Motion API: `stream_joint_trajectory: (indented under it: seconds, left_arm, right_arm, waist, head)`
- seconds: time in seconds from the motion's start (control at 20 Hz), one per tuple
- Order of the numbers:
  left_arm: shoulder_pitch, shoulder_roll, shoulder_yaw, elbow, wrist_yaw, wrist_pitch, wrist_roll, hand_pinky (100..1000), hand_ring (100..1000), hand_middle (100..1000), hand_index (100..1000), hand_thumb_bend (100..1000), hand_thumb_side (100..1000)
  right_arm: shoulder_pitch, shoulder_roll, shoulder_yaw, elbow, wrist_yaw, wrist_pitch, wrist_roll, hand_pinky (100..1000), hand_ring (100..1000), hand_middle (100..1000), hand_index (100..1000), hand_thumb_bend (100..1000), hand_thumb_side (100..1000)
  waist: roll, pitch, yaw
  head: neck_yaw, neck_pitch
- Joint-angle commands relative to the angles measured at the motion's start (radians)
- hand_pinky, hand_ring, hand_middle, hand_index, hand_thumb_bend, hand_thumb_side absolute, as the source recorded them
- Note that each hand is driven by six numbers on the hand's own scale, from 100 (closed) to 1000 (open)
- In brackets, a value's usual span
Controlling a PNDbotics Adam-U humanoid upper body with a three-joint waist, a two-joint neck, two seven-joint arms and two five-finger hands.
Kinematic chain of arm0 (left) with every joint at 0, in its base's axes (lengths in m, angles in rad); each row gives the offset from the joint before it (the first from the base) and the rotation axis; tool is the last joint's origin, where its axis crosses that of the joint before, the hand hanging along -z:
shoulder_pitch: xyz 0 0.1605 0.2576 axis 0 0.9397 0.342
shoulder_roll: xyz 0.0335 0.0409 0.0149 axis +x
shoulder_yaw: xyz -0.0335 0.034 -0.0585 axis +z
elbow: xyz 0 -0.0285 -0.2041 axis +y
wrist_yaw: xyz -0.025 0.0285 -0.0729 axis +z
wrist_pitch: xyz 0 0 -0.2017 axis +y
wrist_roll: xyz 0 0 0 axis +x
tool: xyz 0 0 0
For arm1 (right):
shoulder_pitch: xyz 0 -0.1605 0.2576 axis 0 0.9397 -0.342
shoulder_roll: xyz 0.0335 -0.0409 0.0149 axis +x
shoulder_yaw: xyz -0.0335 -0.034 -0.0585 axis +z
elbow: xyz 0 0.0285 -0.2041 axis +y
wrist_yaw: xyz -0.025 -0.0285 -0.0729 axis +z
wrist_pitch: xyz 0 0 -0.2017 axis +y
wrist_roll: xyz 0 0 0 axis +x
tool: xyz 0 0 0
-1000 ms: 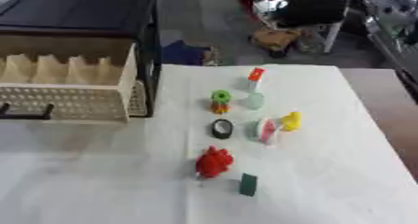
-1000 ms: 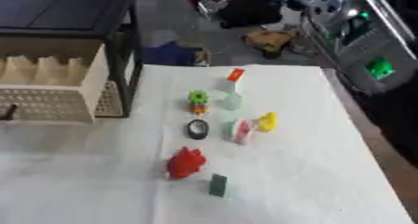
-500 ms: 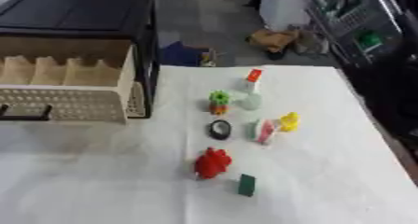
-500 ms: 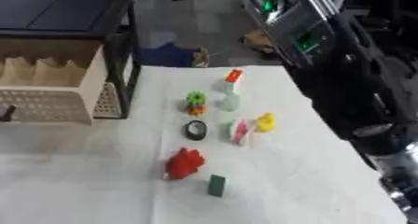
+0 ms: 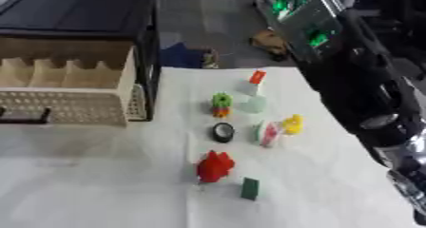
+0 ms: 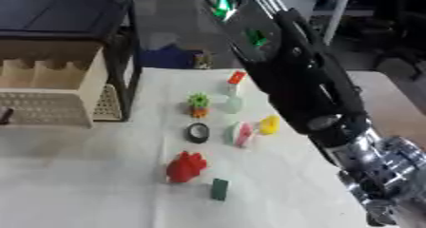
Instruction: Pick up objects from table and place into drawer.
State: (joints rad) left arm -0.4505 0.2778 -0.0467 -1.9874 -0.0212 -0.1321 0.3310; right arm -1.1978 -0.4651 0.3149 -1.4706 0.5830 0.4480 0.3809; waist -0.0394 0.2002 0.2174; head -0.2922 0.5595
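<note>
1. The right arm (image 6: 312, 99) is reaching in from the upper right and crossing the right side of the table (image 5: 100, 184); black forearm, silver joint section toward the lower right corner.
2. The right hand itself is not showing clearly in either view; cannot tell whether its fingers are straight or curled, or whether it is holding anything. The left hand is not appearing in any view.
3. The drawer (image 5: 71, 87) is standing pulled out at the table's left, beige, with a perforated front and dividers showing inside; it is sitting in a black cabinet (image 5: 79, 8).
4. The objects are lying in a loose cluster at the table's middle, all apart from the drawer:
   - red toy (image 5: 216, 166), near the front, with a small dark green block (image 5: 249, 188) just beside it to the right;
   - black ring (image 5: 222, 132) behind the red toy;
   - pink and white piece (image 5: 267, 133) right of the ring, with a yellow piece (image 5: 292, 124) just beside it;
   - green and orange gear-like piece (image 5: 220, 104) behind the ring;
   - pale translucent bottle with a red and white top (image 5: 255, 91) farthest back.
5. The arm is passing over the table just right of the yellow piece; no contact with any object is visible.
</note>
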Motion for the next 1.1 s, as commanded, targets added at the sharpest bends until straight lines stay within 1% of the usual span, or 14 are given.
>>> stream_joint_trajectory:
  seconds: [0.05,0.3,0.5,0.85,1.1]
  left_arm:
    - [-0.018,0.001,-0.002,-0.013,0.004,-0.001,-0.005,606,561,625,824,100,1000]
    - [-0.027,-0.008,-0.005,-0.013,0.01,0.001,-0.007,605,560,624,823,100,1000]
    - [-0.03,-0.012,-0.005,-0.013,0.014,0.002,-0.005,605,560,624,823,100,1000]
    - [-0.034,-0.016,-0.005,-0.013,0.017,0.002,-0.005,604,560,624,822,100,1000]
    - [-0.038,-0.018,-0.007,-0.013,0.018,0.002,-0.007,603,560,624,822,100,1000]
  right_arm:
    - [-0.036,0.027,-0.002,0.028,0.02,-0.012,-0.015,398,534,444,623,100,502]
    - [-0.053,0.086,0.005,0.063,0.042,-0.024,-0.032,398,533,443,621,100,504]
    - [-0.049,0.125,0.004,0.101,0.076,-0.032,-0.057,398,533,442,620,100,504]
    - [-0.04,0.167,0.009,0.146,0.122,-0.053,-0.086,397,533,439,615,100,505]
    - [-0.053,0.195,0.003,0.181,0.152,-0.058,-0.116,397,532,437,614,100,506]
  waist:
    - [0.004,-0.013,0.005]
    - [-0.002,-0.011,0.019]
    - [-0.003,-0.013,0.025]
    - [-0.004,-0.012,0.034]
    - [-0.007,-0.009,0.043]
  head:
    - [-0.01,-0.006]
    - [-0.019,-0.003]
    - [-0.025,-0.006]
    - [-0.031,-0.015]
    - [-0.045,-0.027]
